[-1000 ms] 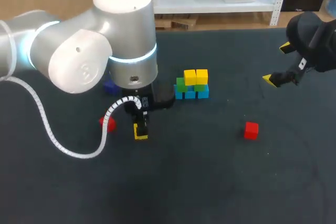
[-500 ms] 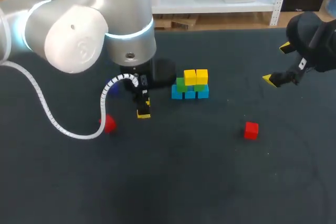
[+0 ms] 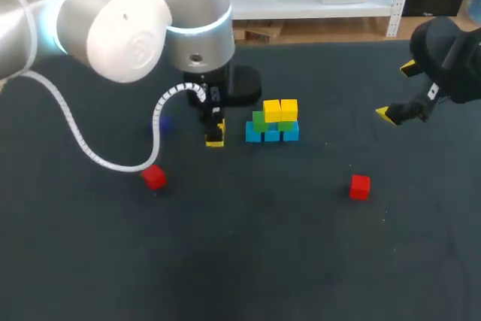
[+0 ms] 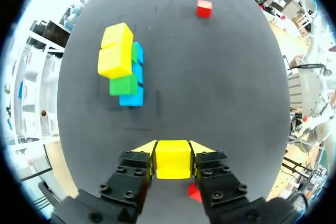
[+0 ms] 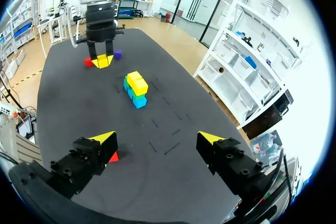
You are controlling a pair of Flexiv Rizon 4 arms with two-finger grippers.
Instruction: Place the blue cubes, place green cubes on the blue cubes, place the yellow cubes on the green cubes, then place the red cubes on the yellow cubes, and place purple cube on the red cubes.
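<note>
Yellow-tipped fingers of the left gripper (image 4: 173, 149) clamp a yellow cube (image 4: 173, 159) from both sides. From the head camera the pair sits at 9 o'clock of the half-built stack, just beside it and not touching. The stack stands near the middle of the dark table (image 3: 301, 261). Three blue cubes (image 3: 271, 135) form a row at its base, with green cubes (image 3: 260, 120) resting on them. Two yellow cubes (image 3: 280, 110) sit side by side on the green layer toward the 3 o'clock end, leaving the green cube at the 9 o'clock end uncovered. Through the left wrist camera that bare green cube is the part of the stack nearest the held cube, ahead and to the left of the fingers.

One red cube (image 3: 360, 186) lies alone at about 4 o'clock of the stack, well apart from it. A second red cube (image 3: 154, 177) lies at 8 o'clock, at the low end of the left arm's white cable (image 3: 75, 140). The purple cube (image 5: 118, 54) rests at 9 o'clock, beyond the left gripper and partly hidden by the cable in the head view.

The right gripper (image 5: 156, 139) hangs at roughly 3 o'clock of the stack near the table's edge, its fingers spread wide with nothing between them
</note>
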